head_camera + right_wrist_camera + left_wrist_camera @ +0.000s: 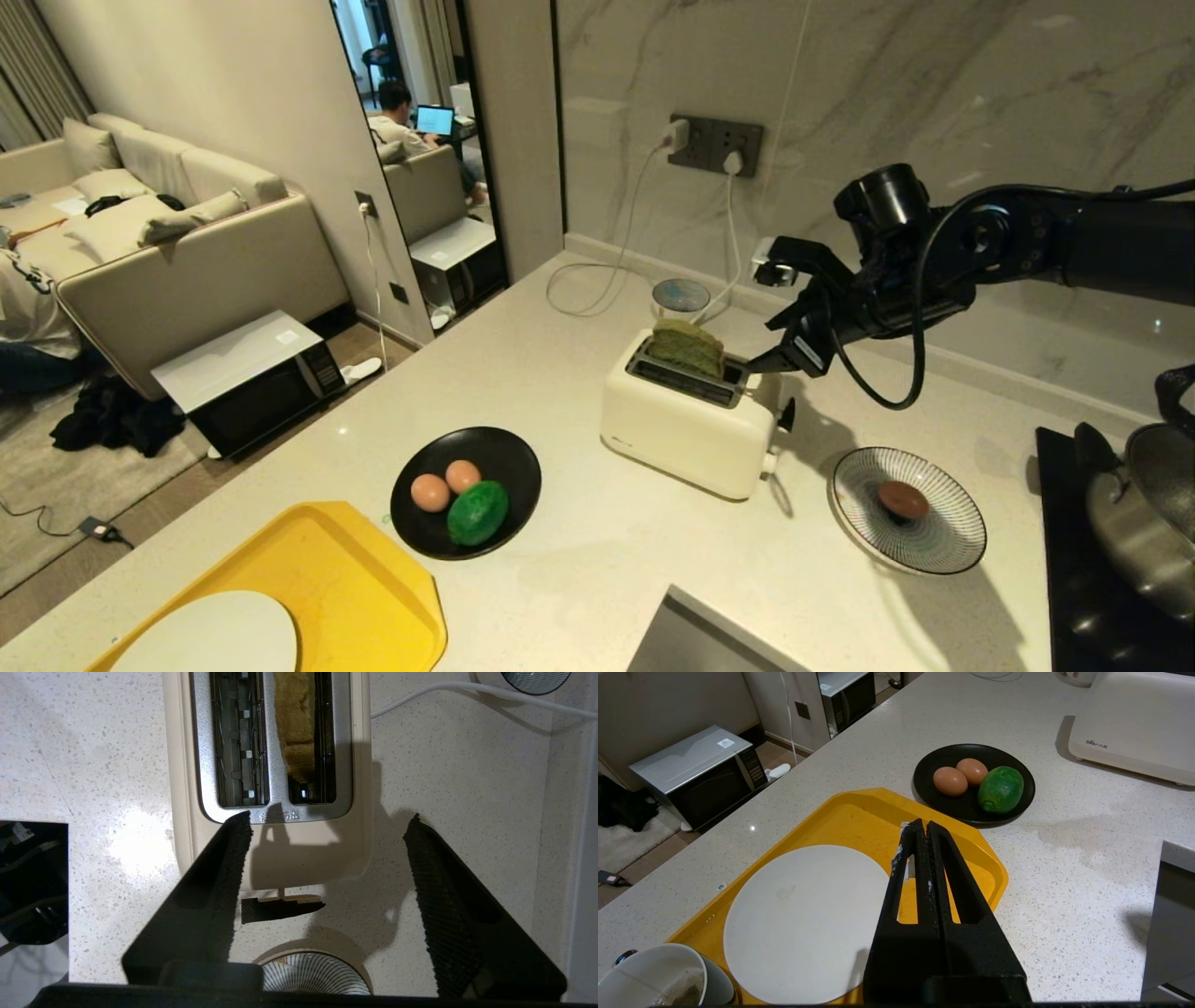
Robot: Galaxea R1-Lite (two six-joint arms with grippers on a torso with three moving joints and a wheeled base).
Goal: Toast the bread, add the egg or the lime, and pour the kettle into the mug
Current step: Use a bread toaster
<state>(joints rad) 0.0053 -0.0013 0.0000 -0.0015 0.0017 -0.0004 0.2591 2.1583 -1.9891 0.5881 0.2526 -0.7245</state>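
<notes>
Head view — bread [688, 346] upright, edge up.

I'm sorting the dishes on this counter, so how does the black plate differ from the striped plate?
The black plate is plain and dark; the striped plate is pale with fine radiating lines. The black plate holds two eggs and a lime; the striped plate has a reddish-brown knob. The black plate sits left of the toaster, the striped plate right of it. Both are round and rest on the counter.

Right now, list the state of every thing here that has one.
Pale green bread slice: standing in the toaster's rear slot, not pushed down.
Cream two-slot toaster: front slot empty.
Right gripper: open, above the toaster's lever end.
Left gripper: shut, over the yellow tray.
</notes>
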